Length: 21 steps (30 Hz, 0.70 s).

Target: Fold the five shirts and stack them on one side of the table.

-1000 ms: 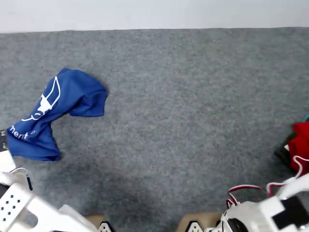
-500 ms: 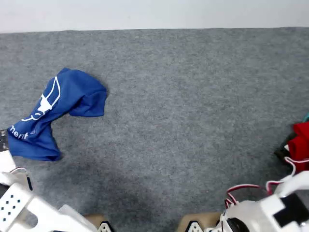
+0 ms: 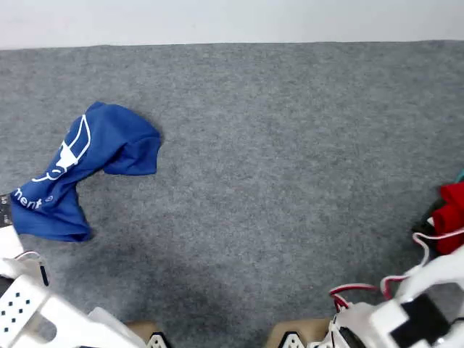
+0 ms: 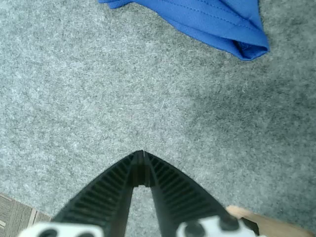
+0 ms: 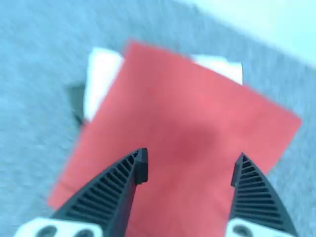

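Right tool (image 5: 190,165), spread wide, is shifting above the red shirt (image 5: 197,113); left tool (image 4: 143,168) is closed, empty; blue shirt (image 3: 80,174) awaits folding.

The desk (image 3: 290,145) is covered in grey felt-like cloth, matt and fuzzy; the blue shirt (image 3: 94,156) is soft matt cloth, creased, with stitched seams and a flat white print; the red shirt (image 5: 197,123) is smooth matt cloth, lying over white cloth (image 5: 101,74); the left end effector (image 4: 142,155) and right end effector (image 5: 190,163) are matt black plastic, ribbed on their inner faces; the left arm (image 3: 29,308) is smooth white plastic.
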Motion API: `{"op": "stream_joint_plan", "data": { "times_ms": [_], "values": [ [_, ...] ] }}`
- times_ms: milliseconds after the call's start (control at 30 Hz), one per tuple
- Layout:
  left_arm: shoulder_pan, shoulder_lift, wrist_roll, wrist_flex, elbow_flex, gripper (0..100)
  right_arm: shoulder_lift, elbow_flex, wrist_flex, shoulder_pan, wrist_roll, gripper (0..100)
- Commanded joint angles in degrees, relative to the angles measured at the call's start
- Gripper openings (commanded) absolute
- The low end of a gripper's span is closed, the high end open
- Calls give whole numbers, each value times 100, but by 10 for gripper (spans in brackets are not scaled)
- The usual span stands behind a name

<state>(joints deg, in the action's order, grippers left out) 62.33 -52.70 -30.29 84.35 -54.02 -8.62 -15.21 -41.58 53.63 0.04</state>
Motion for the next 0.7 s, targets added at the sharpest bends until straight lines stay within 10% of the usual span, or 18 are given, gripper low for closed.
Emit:
{"op": "stream_joint_plan", "data": {
  "times_ms": [0, 667],
  "values": [
    [-26, -79, -26, 62, 92, 3, -919, 589, -330, -356, 229, 277],
    [-1055, 0, -18, 695, 2387, 5, -1851, 580, -6097, -1218, 290, 277]
  ]
}}
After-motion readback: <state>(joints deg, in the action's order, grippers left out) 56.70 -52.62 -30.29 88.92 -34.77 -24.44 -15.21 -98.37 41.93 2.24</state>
